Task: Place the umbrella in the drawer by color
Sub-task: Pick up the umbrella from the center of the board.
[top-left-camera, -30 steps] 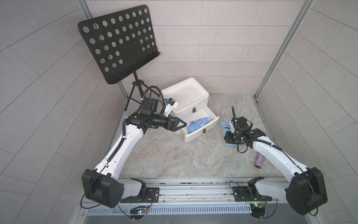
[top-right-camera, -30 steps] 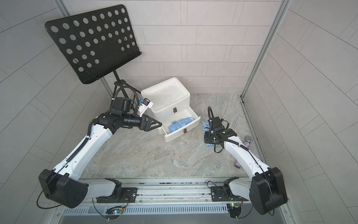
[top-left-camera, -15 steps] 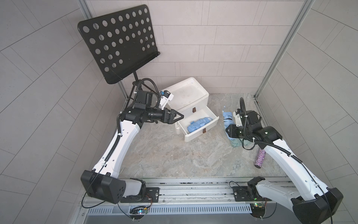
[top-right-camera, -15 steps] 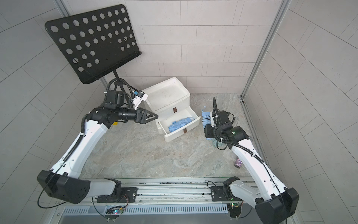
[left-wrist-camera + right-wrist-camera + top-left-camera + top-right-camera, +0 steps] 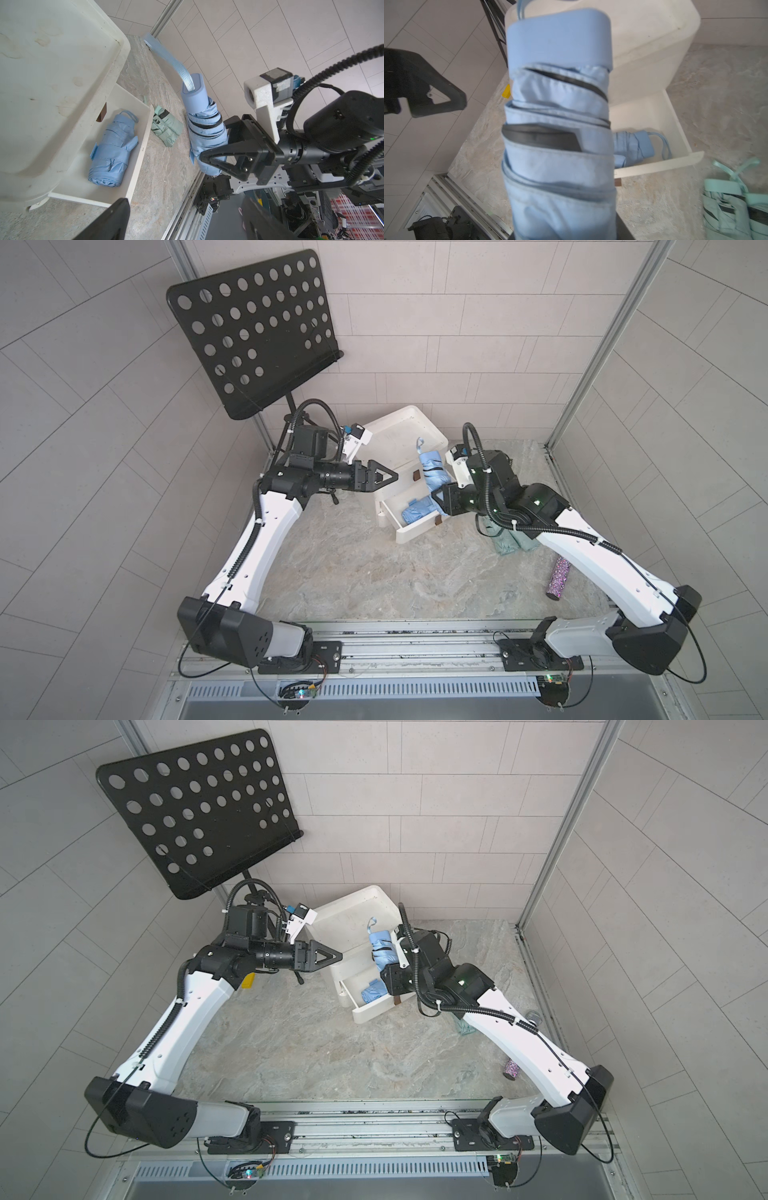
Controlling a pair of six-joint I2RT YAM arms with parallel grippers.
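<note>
The right gripper (image 5: 214,143) clamps the blue umbrella (image 5: 433,466) by its lower half, upright, strap uppermost, lifted at one o'clock of the open drawer (image 5: 415,531); a second blue umbrella (image 5: 419,512) lies inside; the left gripper (image 5: 390,477) gapes wide, empty, at eleven o'clock of the drawer; green umbrellas (image 5: 509,541) lie on the floor at three o'clock.

Held umbrella (image 5: 204,128): light blue, black trim stripes. Drawer umbrella (image 5: 112,149): light blue. Floor umbrellas (image 5: 167,126): mint green. Drawer unit (image 5: 395,439): white. Tube (image 5: 558,577): purple glitter. Floor (image 5: 353,572): grey-beige marbled.
</note>
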